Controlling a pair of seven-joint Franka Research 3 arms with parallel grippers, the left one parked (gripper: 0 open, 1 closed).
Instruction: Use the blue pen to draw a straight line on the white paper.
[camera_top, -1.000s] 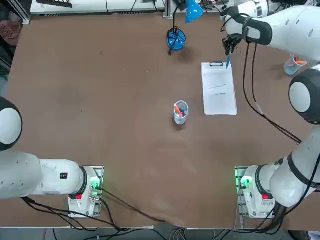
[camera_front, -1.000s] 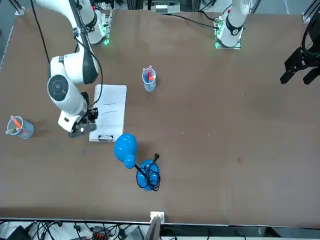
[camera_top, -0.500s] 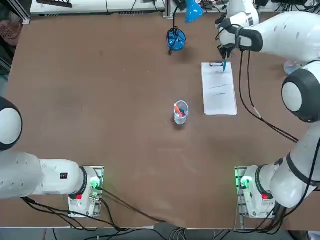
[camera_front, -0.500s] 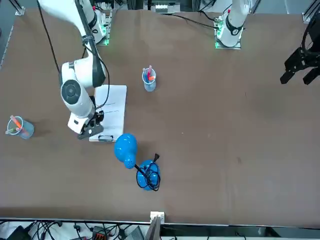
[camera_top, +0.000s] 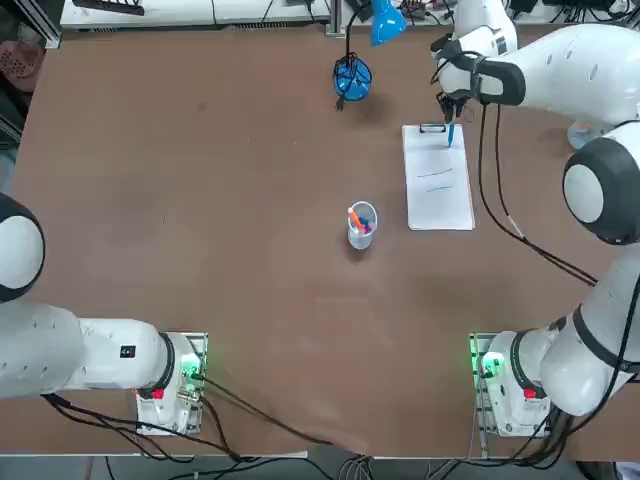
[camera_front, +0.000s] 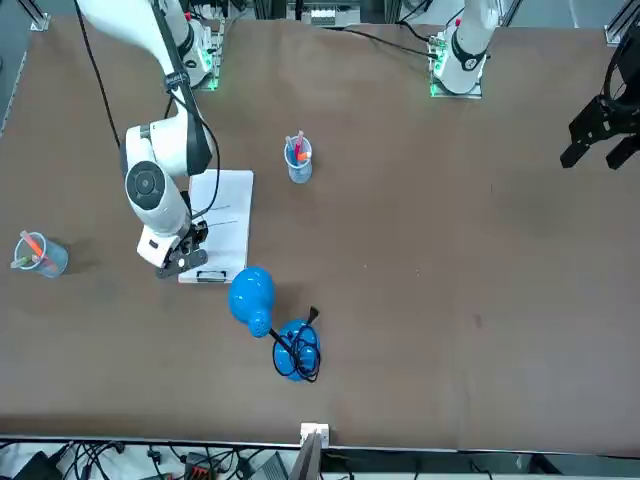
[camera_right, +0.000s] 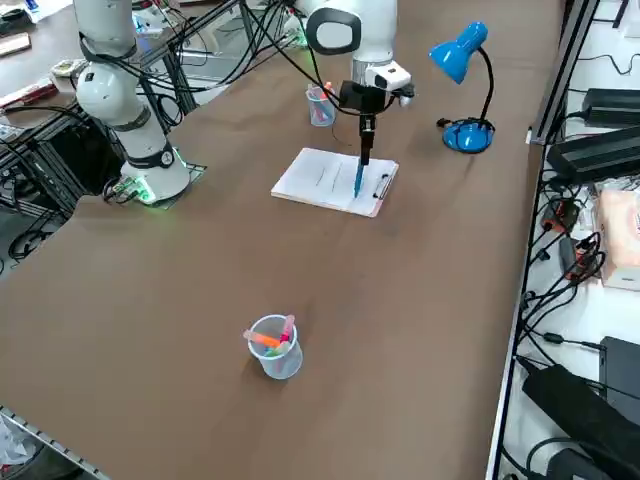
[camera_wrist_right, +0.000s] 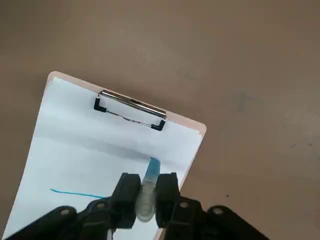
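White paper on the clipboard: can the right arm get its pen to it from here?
Probably yes: the right gripper, shut on the blue pen, hangs over the clip end of the paper, tip pointing down, and nothing appears to stand between them.

blue pen (camera_wrist_right: 152, 172) upright, tip down over white paper (camera_wrist_right: 75, 150), blue strokes on sheet

Blue pen (camera_wrist_right: 152, 170); white paper (camera_wrist_right: 75, 160); brown table (camera_top: 250, 250).
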